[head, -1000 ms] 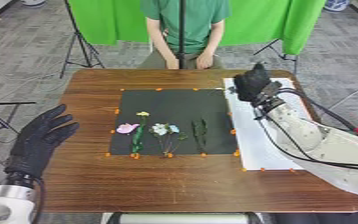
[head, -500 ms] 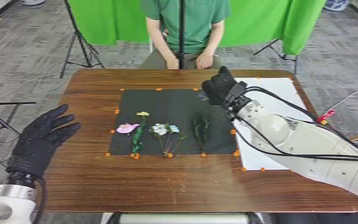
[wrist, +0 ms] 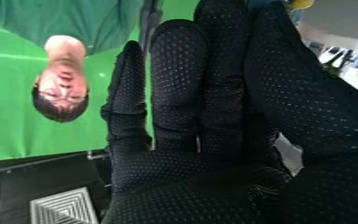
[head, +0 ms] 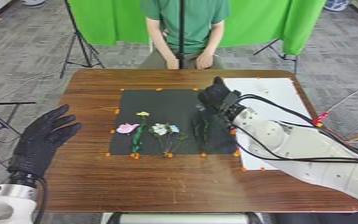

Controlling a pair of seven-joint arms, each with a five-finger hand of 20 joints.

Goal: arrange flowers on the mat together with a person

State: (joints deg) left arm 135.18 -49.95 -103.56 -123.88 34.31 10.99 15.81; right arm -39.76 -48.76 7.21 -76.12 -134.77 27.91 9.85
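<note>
My right hand (head: pixel 214 95) is over the upper right part of the black mat (head: pixel 162 97), with a dark green leafy stem (head: pixel 200 107) at its fingers. In the right wrist view, the thumb of my right hand (wrist: pixel 313 100) presses against the fingers, and a whitish bit (wrist: pixel 288 154) shows between them. On the mat lie a pink flower (head: pixel 127 128), a yellow flower (head: pixel 143 114) with a leafy stem, pale blue-white flowers (head: pixel 166 129) and dark green leafy stems (head: pixel 200 131). My left hand (head: pixel 40 140) is held off the table's left side, its fingers relaxed.
A white sheet (head: pixel 266 90) lies right of the mat, partly under my right arm. Orange markers line the edges of the mat and sheet on the wooden table (head: pixel 140 185). A person in green sits across the table, hands in the lap.
My right hand has moved left from the white sheet to over the mat, then slightly toward the near side. The left hand has kept still.
</note>
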